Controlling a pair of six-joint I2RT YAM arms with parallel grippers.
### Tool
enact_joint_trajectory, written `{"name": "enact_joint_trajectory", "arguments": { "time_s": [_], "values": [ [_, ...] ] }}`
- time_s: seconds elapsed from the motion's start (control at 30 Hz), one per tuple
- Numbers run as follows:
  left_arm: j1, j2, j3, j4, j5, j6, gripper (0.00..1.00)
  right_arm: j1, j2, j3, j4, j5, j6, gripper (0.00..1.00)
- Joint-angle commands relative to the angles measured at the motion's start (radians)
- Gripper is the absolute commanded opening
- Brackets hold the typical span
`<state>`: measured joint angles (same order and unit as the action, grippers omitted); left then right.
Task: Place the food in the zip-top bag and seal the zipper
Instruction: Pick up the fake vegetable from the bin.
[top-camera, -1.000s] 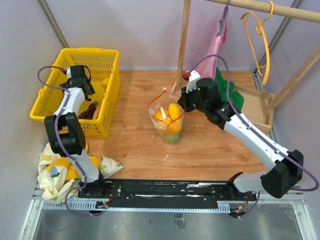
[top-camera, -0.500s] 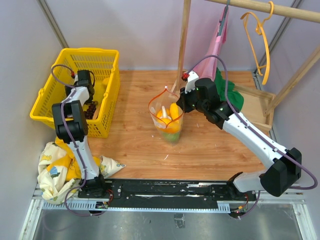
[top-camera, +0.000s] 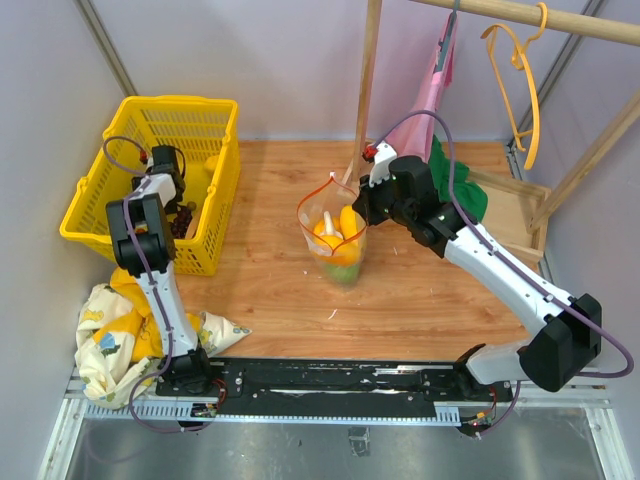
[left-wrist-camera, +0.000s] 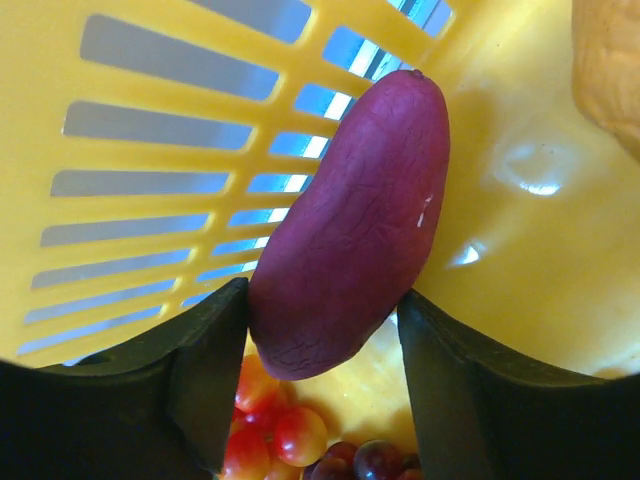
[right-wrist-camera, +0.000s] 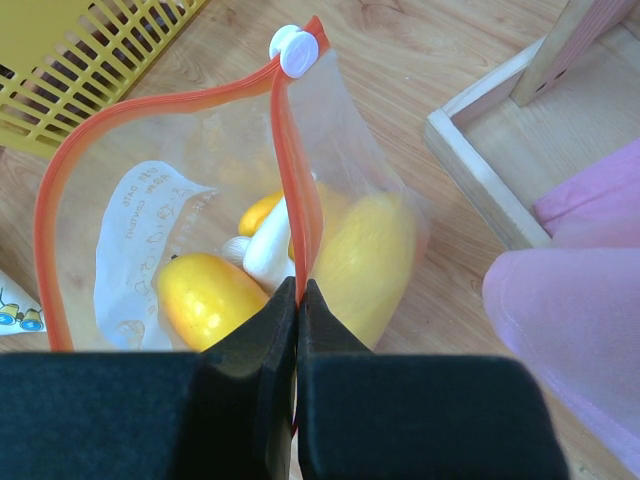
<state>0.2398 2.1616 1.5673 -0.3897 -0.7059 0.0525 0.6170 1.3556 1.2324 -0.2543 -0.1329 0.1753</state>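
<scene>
My left gripper (top-camera: 170, 190) reaches down into the yellow basket (top-camera: 215, 120). In the left wrist view its jaws (left-wrist-camera: 322, 300) press both sides of a purple toy vegetable (left-wrist-camera: 350, 220) leaning against the basket wall (left-wrist-camera: 150, 150). Red and dark toy grapes (left-wrist-camera: 290, 440) lie below it. My right gripper (top-camera: 362, 208) is shut on the orange-red zipper (right-wrist-camera: 130, 115) of the clear zip-top bag (top-camera: 340, 250), holding it upright with its mouth open. In the right wrist view the gripper (right-wrist-camera: 298, 300) pinches the strip below the white slider (right-wrist-camera: 298, 48). Yellow toy fruits (right-wrist-camera: 205, 295) and a white piece (right-wrist-camera: 268, 250) are inside.
Printed and yellow cloths lie at the near left. A wooden post (top-camera: 368, 90), pink cloth (top-camera: 430, 100), green cloth (top-camera: 465, 190), wooden tray (top-camera: 520, 215) and orange hanger (top-camera: 525, 80) stand behind and right of the bag. A yellow-orange item (left-wrist-camera: 610, 60) lies in the basket.
My left arm folded its elbow up toward the basket and its gripper went deeper into the basket. The right arm and the bag stayed almost still.
</scene>
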Motion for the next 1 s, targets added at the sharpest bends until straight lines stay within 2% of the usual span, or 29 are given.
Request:
{"name": "enact_joint_trajectory", "arguments": {
  "time_s": [0.0,0.1,0.2,0.4,0.67,0.97],
  "values": [
    [0.007,0.061,0.043,-0.056,0.082,-0.032,0.59,-0.009,0.005,-0.004,0.021,-0.014,-0.011,0.01],
    [0.007,0.053,0.051,-0.065,0.106,-0.037,0.47,-0.008,0.005,-0.005,0.021,-0.014,-0.011,0.01],
    [0.006,0.026,0.053,-0.073,0.126,-0.045,0.39,-0.009,0.005,-0.005,0.023,-0.015,-0.01,0.01],
    [0.001,-0.06,0.052,-0.093,0.215,-0.084,0.29,-0.009,0.002,-0.004,0.023,-0.01,-0.011,0.01],
    [-0.003,-0.224,0.05,-0.102,0.341,-0.151,0.26,-0.01,-0.012,-0.003,0.018,-0.007,-0.012,0.01],
    [-0.004,-0.465,0.018,-0.112,0.557,-0.249,0.23,-0.009,-0.024,-0.003,0.019,-0.009,-0.013,0.01]
  ]
}}
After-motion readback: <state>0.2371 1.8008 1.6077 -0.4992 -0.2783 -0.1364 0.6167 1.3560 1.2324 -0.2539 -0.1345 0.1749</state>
